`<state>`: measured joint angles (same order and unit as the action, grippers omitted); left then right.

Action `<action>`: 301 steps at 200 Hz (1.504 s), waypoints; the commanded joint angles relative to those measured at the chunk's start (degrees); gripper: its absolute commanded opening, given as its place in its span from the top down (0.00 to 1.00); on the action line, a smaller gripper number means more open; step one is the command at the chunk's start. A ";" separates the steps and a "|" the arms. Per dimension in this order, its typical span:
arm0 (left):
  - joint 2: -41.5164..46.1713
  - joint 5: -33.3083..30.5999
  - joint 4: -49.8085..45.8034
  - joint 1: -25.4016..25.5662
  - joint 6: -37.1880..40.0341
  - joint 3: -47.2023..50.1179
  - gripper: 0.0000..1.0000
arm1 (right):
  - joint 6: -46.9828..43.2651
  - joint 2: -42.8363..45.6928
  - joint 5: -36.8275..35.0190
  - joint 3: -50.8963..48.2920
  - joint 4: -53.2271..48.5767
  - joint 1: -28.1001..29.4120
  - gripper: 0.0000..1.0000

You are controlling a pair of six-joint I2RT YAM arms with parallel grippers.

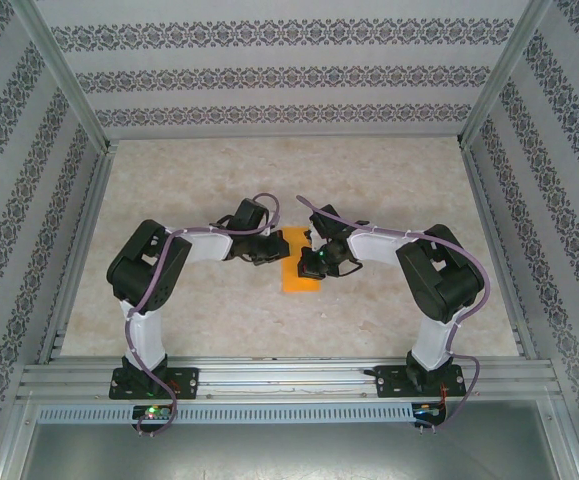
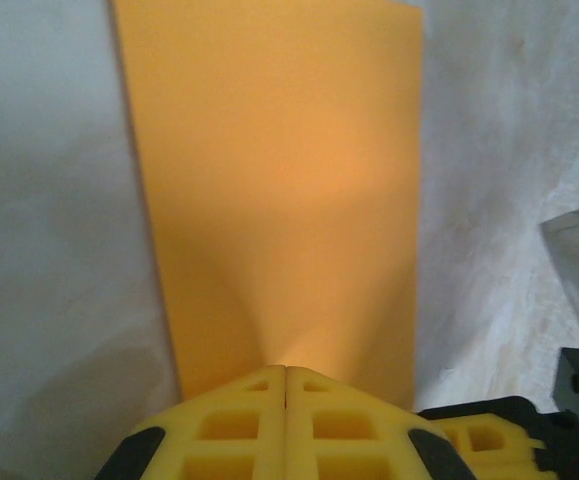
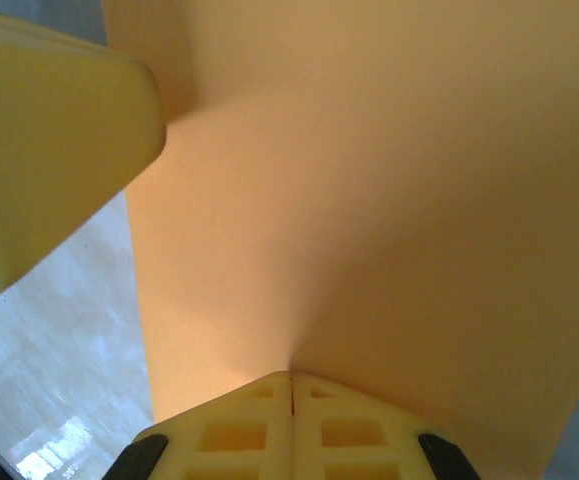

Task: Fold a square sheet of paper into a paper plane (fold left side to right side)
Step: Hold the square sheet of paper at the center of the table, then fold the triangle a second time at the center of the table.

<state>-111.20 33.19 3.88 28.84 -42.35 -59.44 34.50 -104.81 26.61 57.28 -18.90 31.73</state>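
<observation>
The square sheet of paper [image 1: 300, 268] is orange and lies on the table as a narrow upright rectangle between the two arms. My left gripper [image 1: 274, 250] comes in from the left and is shut, its yellow tips [image 2: 286, 368] down against the left edge of the sheet [image 2: 279, 190]. From the right, my right gripper [image 1: 315, 262] is also shut, and its tips [image 3: 291, 374] rest on the sheet [image 3: 369, 200]. The left gripper's yellow finger [image 3: 49, 150] looms at the upper left of the right wrist view. Nothing shows between either pair of jaws.
The beige tabletop [image 1: 199, 190] is boxed in by patterned walls [image 1: 269, 75] and aluminium posts. A metal rail [image 1: 289, 378] with both arm bases runs along the near edge. Bare table lies beyond the paper and to either side.
</observation>
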 commanded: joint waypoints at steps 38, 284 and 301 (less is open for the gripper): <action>-1.84 -2.40 -2.46 0.43 -0.37 2.22 0.98 | 0.89 -1.66 -1.37 0.10 -5.42 0.09 1.00; -2.01 -2.24 -2.61 0.83 0.45 2.84 1.00 | 7.22 6.38 11.21 -9.93 5.51 -7.73 0.66; -1.92 -2.22 -2.59 0.81 0.51 2.84 1.00 | 7.90 6.40 11.60 -9.94 7.19 -7.99 0.67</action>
<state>-111.63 32.77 4.54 28.88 -42.52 -58.72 40.82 -98.04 36.82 47.70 -14.46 23.51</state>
